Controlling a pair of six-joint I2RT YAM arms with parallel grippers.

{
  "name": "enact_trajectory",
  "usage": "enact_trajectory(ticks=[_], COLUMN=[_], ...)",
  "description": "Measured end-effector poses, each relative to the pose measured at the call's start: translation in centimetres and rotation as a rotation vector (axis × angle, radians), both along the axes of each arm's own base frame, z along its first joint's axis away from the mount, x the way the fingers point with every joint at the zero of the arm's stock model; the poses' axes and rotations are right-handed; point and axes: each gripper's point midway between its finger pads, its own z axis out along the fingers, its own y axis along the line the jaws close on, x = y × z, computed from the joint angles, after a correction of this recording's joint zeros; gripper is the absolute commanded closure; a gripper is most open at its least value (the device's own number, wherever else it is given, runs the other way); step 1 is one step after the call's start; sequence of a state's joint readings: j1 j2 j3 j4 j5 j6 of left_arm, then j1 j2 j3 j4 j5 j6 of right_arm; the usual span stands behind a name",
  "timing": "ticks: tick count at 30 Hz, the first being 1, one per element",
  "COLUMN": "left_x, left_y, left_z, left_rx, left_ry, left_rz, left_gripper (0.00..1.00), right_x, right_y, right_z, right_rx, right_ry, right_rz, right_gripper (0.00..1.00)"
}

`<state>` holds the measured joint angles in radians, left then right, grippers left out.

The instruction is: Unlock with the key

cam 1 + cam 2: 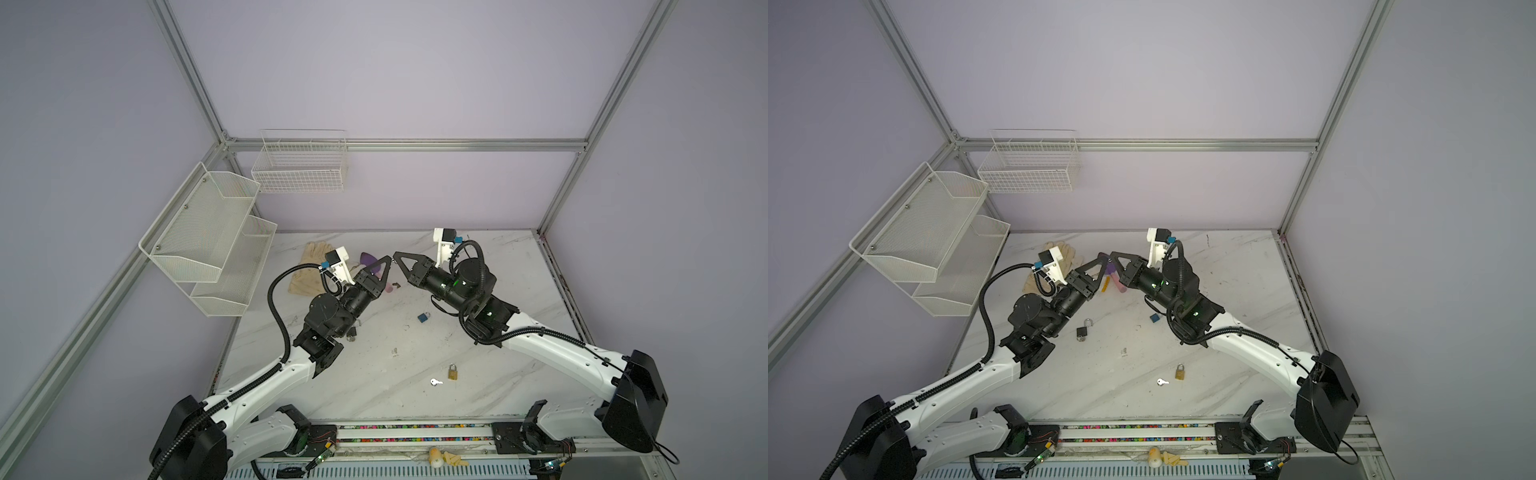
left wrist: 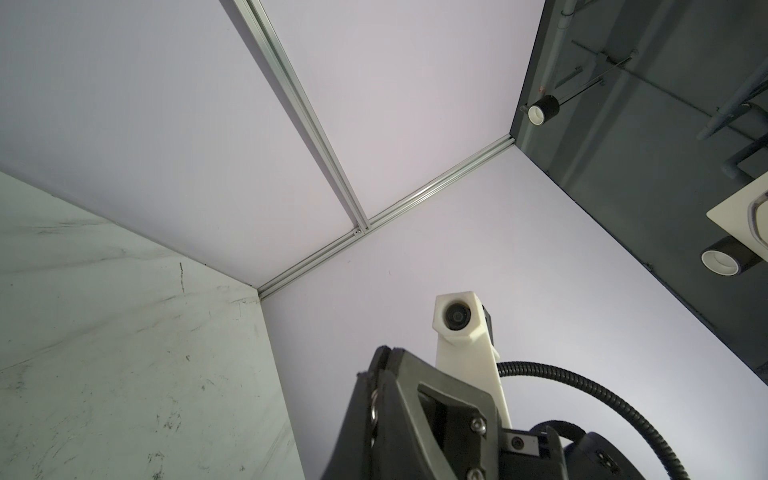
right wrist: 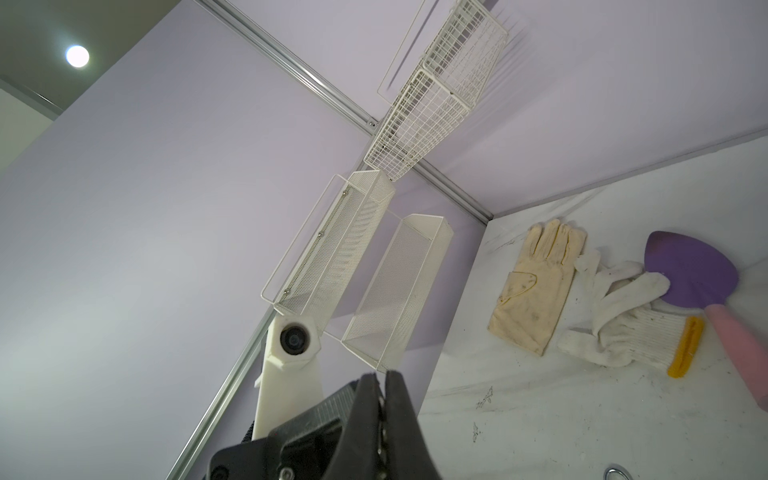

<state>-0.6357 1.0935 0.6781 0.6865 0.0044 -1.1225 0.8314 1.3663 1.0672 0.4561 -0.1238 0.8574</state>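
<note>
Both grippers meet tip to tip in the air over the back middle of the table. My left gripper (image 1: 389, 258) (image 2: 384, 353) is shut on the round ring end of a small metal key (image 2: 373, 409). My right gripper (image 1: 395, 254) (image 3: 380, 376) faces it with its jaws a narrow gap apart, and the key's toothed edge (image 3: 382, 440) shows in that gap. On the table lie a black padlock (image 1: 1083, 332) by the left arm, a blue padlock (image 1: 424, 318), a brass padlock (image 1: 453, 372) and a loose silver key (image 1: 435, 381).
Behind the grippers lie a tan glove (image 3: 536, 286), a white knit glove (image 3: 623, 328) and a purple scraper with a pink handle (image 3: 685, 270). White mesh shelves (image 1: 208, 232) hang on the left wall and a wire basket (image 1: 299, 166) on the back wall.
</note>
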Motion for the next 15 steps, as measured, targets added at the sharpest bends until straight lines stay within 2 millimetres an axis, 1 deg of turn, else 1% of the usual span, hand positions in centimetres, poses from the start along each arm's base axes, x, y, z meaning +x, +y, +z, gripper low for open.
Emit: enact_trajectory(ticks=[3, 4, 6, 10, 12, 15], left_x=[-0.1, 0.0, 0.2, 0.3, 0.0, -0.8], left_y=[-0.2, -0.2, -0.1, -0.1, -0.2, -0.6], left_z=[-1.3, -1.8, -2.8, -3.7, -3.2, -2.6], left_rx=[0.083, 0.118, 0.207, 0.389, 0.463, 0.552], left_ry=[0.016, 0.026, 0.047, 0.053, 0.025, -0.028], left_rz=[-0.015, -0.018, -0.029, -0.069, -0.103, -0.167], left_gripper=[1.0, 1.0, 1.0, 1.0, 1.0, 1.0], right_x=[0.1, 0.0, -0.2, -0.3, -0.5, -1.6], right_y=[-0.4, -0.6, -1.4, -3.7, -4.5, -4.6], right_z=[-0.5, -0.5, -0.3, 1.1, 1.3, 0.8], right_rx=[-0.035, -0.043, -0.061, -0.088, -0.115, -0.164], right_ry=[0.004, 0.001, -0.01, -0.064, -0.092, -0.125], right_rz=[-0.011, -0.011, -0.009, 0.019, 0.051, 0.142], right_gripper=[0.52, 0.49, 0.47, 0.46, 0.43, 0.43])
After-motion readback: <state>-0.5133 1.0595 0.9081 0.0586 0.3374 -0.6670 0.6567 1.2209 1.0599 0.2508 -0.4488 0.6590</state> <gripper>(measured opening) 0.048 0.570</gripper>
